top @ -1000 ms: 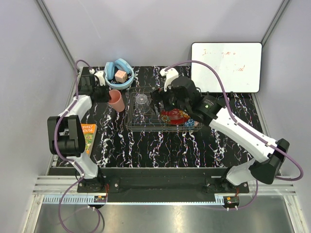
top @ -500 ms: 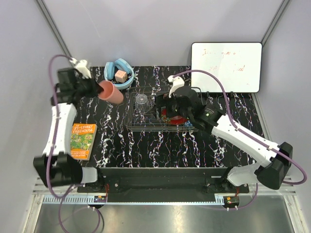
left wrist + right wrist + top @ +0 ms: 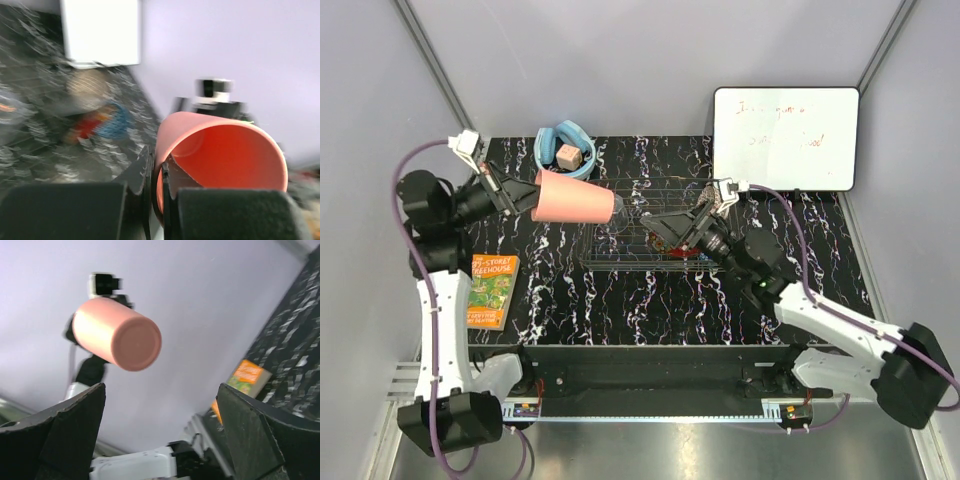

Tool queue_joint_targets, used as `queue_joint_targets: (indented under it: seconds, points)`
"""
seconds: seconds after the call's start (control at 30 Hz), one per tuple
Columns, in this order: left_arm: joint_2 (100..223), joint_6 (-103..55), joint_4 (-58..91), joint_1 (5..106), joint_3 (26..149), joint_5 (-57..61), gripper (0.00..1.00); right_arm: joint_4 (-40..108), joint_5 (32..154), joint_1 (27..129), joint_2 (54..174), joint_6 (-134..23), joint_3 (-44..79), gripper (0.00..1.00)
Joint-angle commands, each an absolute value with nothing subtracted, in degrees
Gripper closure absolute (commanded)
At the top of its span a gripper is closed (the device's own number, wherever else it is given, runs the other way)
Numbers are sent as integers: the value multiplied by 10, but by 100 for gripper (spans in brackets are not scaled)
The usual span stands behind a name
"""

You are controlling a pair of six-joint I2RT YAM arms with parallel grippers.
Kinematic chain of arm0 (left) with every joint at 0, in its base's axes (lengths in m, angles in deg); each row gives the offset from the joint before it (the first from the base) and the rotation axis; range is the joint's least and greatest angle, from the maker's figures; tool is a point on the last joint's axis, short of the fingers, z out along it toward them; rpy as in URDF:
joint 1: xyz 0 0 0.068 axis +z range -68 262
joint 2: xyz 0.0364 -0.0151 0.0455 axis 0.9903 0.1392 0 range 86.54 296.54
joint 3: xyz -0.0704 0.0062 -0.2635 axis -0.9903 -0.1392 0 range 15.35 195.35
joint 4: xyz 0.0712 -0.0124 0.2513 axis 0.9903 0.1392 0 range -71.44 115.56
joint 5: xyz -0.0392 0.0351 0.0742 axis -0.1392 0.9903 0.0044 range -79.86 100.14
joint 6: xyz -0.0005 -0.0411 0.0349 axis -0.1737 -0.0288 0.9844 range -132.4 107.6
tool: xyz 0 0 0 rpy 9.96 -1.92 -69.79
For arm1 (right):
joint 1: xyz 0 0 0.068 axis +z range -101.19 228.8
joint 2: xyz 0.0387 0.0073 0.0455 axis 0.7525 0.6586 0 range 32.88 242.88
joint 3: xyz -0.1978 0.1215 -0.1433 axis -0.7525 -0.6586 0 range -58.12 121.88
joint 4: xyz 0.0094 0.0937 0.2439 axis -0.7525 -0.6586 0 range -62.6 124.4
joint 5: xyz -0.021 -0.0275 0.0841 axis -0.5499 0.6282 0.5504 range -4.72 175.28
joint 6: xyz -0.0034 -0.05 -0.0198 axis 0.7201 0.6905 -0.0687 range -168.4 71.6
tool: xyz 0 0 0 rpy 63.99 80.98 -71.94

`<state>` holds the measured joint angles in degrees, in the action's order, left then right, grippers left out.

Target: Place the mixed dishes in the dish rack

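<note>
Your overhead view: bright, even, diffuse light, only faint shadows on bench (image 3: 650,300). Focus sharp edge to edge. Whiteboard (image 3: 785,138) at far right corner is brightest patch, writing washed pale.

Your left wrist view: heavy motion blur, bench pattern smeared. Salmon-pink cup (image 3: 225,160) sharper, inside glowing.

Your right wrist view: cup slightly soft, pale highlight along side. Fingers (image 3: 55,437) dark, underexposed. Bench at right edge blurred.

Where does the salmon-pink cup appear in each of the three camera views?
Top external: salmon-pink cup left of centre, held sideways in the air by the left claw.
Left wrist: cup lower right, open mouth facing the camera.
Right wrist: cup upper left, base facing the camera.
Shared landmark: orange book, in top external and right wrist only.
</note>
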<state>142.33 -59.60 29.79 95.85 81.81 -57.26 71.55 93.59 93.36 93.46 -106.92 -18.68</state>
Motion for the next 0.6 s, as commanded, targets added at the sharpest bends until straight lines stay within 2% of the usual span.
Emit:
queue_joint_targets:
  seconds: [0.0,0.13,0.57]
  points:
    - [1407,-902,-44,907,756,-682,100,981,1008,932,977,-1201,-196,0]
    - [1401,-800,75,861,756,-647,100,968,1024,932,981,-1199,-179,0]
    - [1432,-689,140,829,749,-601,100,979,1059,935,1025,-1235,-165,0]
